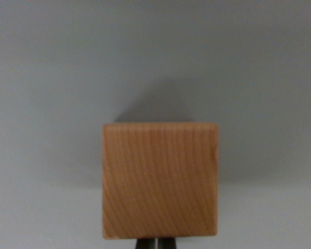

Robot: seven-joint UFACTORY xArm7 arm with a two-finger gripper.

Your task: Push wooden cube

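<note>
A light wooden cube [160, 180] with visible grain fills the lower middle of the wrist view, resting on a plain grey surface [52, 104]. Its shadow falls on the surface just beyond its far edge. At the very bottom edge, directly below the cube, the dark tips of my gripper [156, 244] show, pressed together with only a thin pale line between them. The tips sit right against the cube's near face; the contact itself is hidden by the cube.
Only the uniform grey surface surrounds the cube on the wrist view's left, right and far side. No other objects or edges show.
</note>
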